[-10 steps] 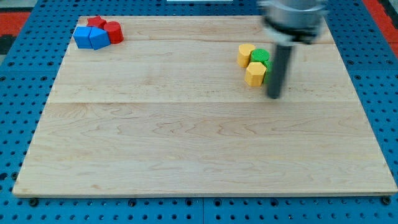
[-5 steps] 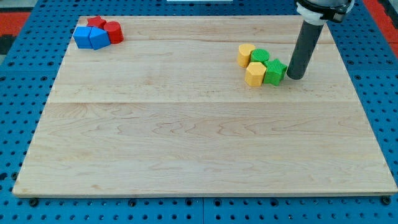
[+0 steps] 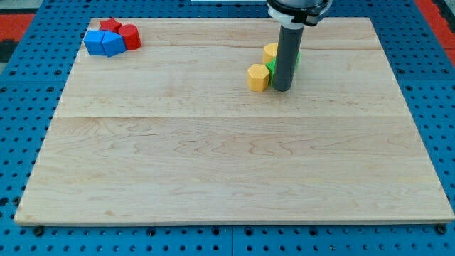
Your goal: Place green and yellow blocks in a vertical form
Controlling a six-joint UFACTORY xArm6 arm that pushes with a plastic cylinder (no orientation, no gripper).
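My tip (image 3: 281, 88) rests on the wooden board (image 3: 227, 163) in the upper right part of the view. A yellow hexagonal block (image 3: 258, 77) lies just left of the tip. A second yellow block (image 3: 270, 51) sits above it, partly behind the rod. Green blocks (image 3: 271, 69) sit to the right of the two yellow ones, mostly hidden by the rod, with a green edge showing on the rod's right (image 3: 296, 58). The tip touches or nearly touches the green blocks.
A cluster of two blue blocks (image 3: 102, 43) and two red blocks (image 3: 122, 33) sits at the board's top left corner. The board lies on a blue perforated table (image 3: 14, 107).
The rod has swept left from the right side of the group. The yellow and green blocks have shifted left, and the lower yellow block now lies further left.
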